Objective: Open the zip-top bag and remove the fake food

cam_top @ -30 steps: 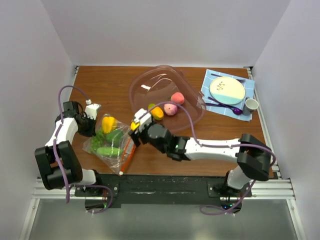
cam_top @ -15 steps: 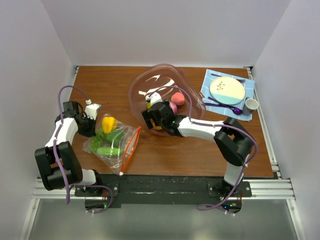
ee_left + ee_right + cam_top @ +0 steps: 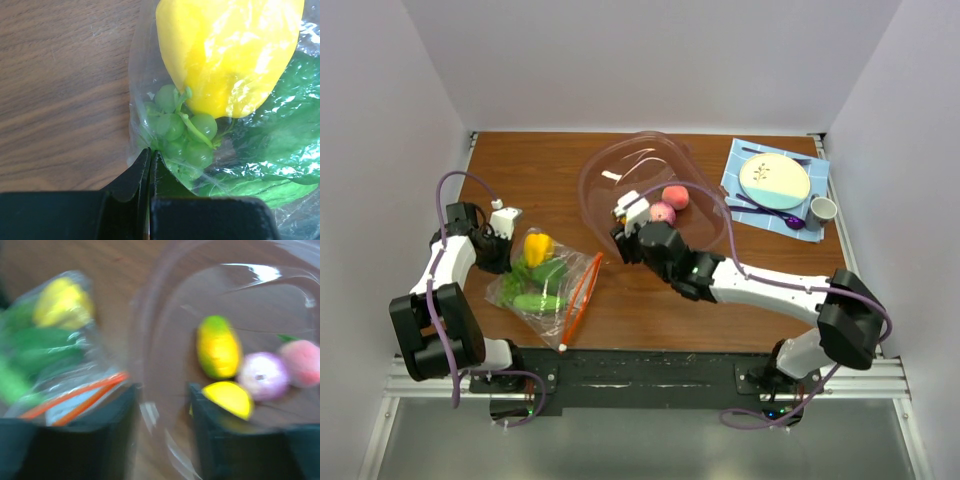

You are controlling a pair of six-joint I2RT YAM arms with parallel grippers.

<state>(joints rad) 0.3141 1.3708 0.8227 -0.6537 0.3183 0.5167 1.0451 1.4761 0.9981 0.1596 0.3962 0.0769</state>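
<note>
bowl (image 3: 642,158): large, clear and pinkish, standing on the wooden table (image 3: 520,170). Every place below is given from it.
zip-top bag (image 3: 563,288): lies on the table to the left of the bowl, near it but not touching. It is clear crinkled plastic, with its mouth on the side toward the bowl.
zip strip (image 3: 582,297): orange-red, along the bag's bowl-side edge. Its two halves bow apart into a narrow loop, so the mouth gapes.
fake food (image 3: 546,271) left of the bowl: these pieces are all inside the bag. They are a yellow pepper (image 3: 537,246), green grapes (image 3: 182,135) pressed against it on the side away from the bowl, a cucumber (image 3: 537,301), and a broader green piece between pepper and cucumber.
fake food inside the bowl: a mango (image 3: 217,352), lemon (image 3: 230,398), purplish-pink round piece (image 3: 262,376) and peach (image 3: 302,362) are bunched together on its floor.
left gripper (image 3: 150,167): at the bag's edge farthest from the bowl. Its fingers are pressed together, pinching the clear plastic just beside the grapes.
right gripper (image 3: 162,390): over the bowl's left rim. Its fingers are spread, the rim runs through the gap between them, and nothing is gripped. The wrist view is blurred, so I cannot tell whether a finger touches the rim.
blue mat (image 3: 741,168): to the right of the bowl, just beside it. It carries a plate (image 3: 774,178), a cup (image 3: 823,209) and a purple spoon (image 3: 786,218).
</note>
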